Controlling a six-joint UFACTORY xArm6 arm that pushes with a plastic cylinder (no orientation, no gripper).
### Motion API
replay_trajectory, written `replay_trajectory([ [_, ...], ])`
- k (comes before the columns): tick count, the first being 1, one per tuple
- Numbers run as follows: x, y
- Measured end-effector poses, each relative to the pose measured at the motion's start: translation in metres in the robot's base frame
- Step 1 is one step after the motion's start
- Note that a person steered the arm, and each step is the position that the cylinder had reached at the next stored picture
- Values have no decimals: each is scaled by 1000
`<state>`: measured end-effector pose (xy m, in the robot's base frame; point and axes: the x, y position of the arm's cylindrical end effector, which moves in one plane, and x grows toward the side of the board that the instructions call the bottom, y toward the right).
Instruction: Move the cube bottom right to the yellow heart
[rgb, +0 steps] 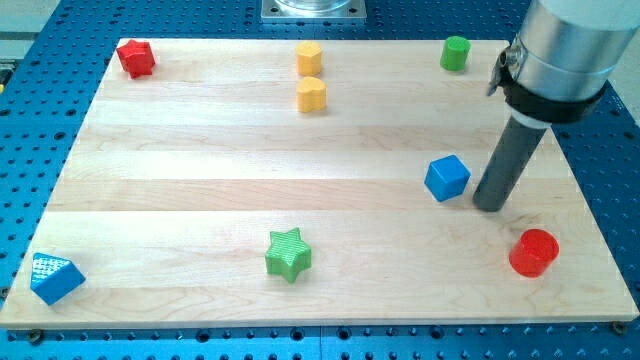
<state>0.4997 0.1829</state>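
A blue cube (447, 178) sits on the wooden board at the view's right, about mid-height. My tip (489, 205) rests on the board just to the cube's right, a small gap apart from it. A yellow heart (312, 96) lies near the view's top centre, with a yellow hexagonal block (309, 59) just above it. The rod rises from the tip to the grey arm body at the view's top right.
A red cylinder (533, 252) sits at the view's bottom right, below my tip. A green cylinder (455, 53) is at the top right, a red star-like block (136, 58) at the top left, a green star (289, 254) at the bottom centre, a blue triangular block (55, 278) at the bottom left corner.
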Motion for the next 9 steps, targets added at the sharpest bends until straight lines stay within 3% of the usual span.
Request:
replay_trajectory([
  [2,-86,-102],
  [5,-96,-41],
  [7,-115,-42],
  [9,-117,-101],
])
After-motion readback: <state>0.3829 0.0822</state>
